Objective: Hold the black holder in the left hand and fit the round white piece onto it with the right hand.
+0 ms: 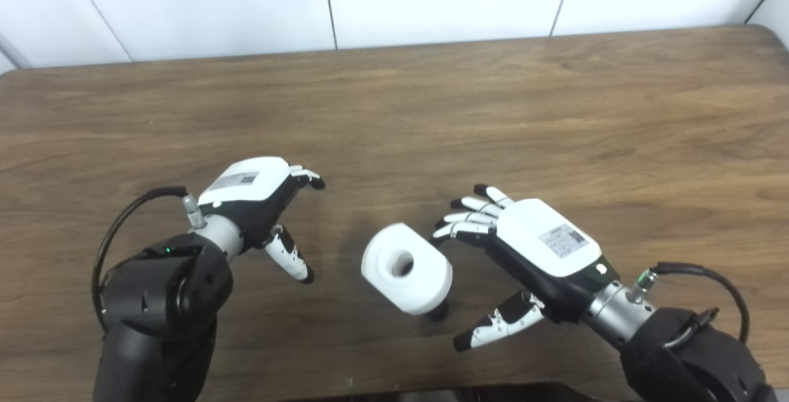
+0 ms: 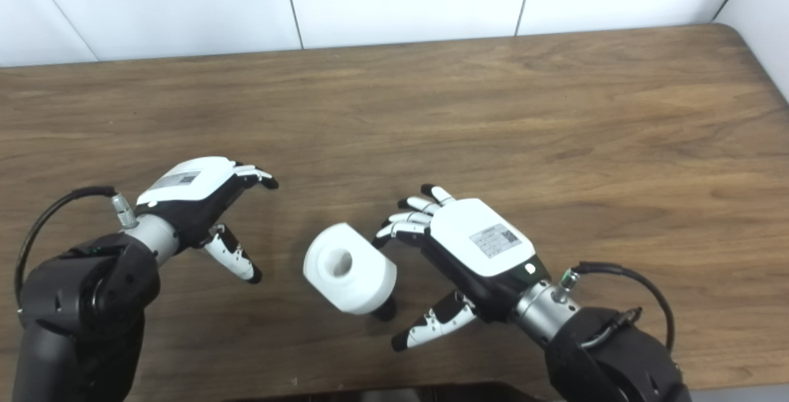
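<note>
Brown wood-grain desk (image 1: 431, 112), white panelled wall behind. Round white piece (image 1: 405, 268) sits near the front edge between the two hands, tilted, its centre hole facing up and toward the camera. Black holder (image 1: 439, 312) shows only as a small dark nub under the white piece's lower right edge; the rest is hidden, so can't tell how far the piece is seated on it or whether it only leans there.

Left hand (image 1: 256, 201) is to the left of the white piece, apart from it, fingers (image 1: 306, 176) spread and slightly curled, thumb pointing down toward the desk, holding nothing. Right hand (image 1: 530, 248) is just right of the piece, palm down, fingers (image 1: 471, 217) fanned out with tips close to the piece's upper right side; contact not clear. Thumb hangs low, below and right of the black nub, not touching it. Nothing grasped.

Right eye view shows the desk's rounded far right corner and the far part of the right edge; left eye view shows most of that corner but cuts the edge off, and shows more wall at far left. Dark strip along the bottom edge in both views, unidentifiable.
</note>
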### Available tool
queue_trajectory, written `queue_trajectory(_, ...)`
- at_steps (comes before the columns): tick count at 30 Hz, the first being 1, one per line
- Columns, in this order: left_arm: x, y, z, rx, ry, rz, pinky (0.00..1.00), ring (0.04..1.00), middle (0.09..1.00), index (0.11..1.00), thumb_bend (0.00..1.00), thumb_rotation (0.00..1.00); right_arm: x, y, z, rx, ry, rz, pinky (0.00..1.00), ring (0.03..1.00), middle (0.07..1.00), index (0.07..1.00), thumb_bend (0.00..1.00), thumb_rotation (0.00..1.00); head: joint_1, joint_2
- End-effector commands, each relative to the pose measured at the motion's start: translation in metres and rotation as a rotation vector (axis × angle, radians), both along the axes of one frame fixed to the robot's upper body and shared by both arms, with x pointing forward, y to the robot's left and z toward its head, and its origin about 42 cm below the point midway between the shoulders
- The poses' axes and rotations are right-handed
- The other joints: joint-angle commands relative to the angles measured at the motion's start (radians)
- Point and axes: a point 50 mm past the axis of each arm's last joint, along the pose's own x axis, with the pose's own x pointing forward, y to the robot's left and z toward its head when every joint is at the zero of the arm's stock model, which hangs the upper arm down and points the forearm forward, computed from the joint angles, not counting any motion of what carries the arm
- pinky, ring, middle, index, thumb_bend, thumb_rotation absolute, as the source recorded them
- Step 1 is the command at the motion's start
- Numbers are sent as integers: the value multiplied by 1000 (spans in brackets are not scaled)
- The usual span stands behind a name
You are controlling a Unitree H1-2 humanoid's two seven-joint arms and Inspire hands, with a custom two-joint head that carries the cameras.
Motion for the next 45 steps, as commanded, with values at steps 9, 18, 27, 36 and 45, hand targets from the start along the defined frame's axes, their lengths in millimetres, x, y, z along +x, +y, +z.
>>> queue_trajectory(9, 4, 2, 5, 6, -1, 20, 1000, 1000, 946, 841, 922, 15, -1, -7, 10, -3, -62, -14, 1000, 929, 841, 739, 841, 387, 3, 2)
queue_trajectory(18, 1, -2, 6, -5, -4, 9, 1000, 1000, 941, 830, 920, 22, 5, -11, 7, 3, -53, -40, 1000, 926, 833, 736, 836, 383, 2, 1)
queue_trajectory(27, -1, -1, 5, -21, -1, 12, 1000, 989, 932, 820, 922, 8, 16, -19, 13, 13, -102, -106, 1000, 941, 832, 749, 848, 417, 4, -5)
queue_trajectory(36, -4, 4, 9, -39, -18, 21, 991, 980, 914, 821, 900, 68, 29, -30, 22, 13, -160, -158, 1000, 931, 845, 768, 860, 492, 4, -18)
queue_trajectory(45, -11, 24, -5, -207, -119, 77, 869, 880, 866, 818, 747, 539, 49, -52, 13, 48, -132, -241, 1000, 953, 877, 794, 709, 538, 14, -29)
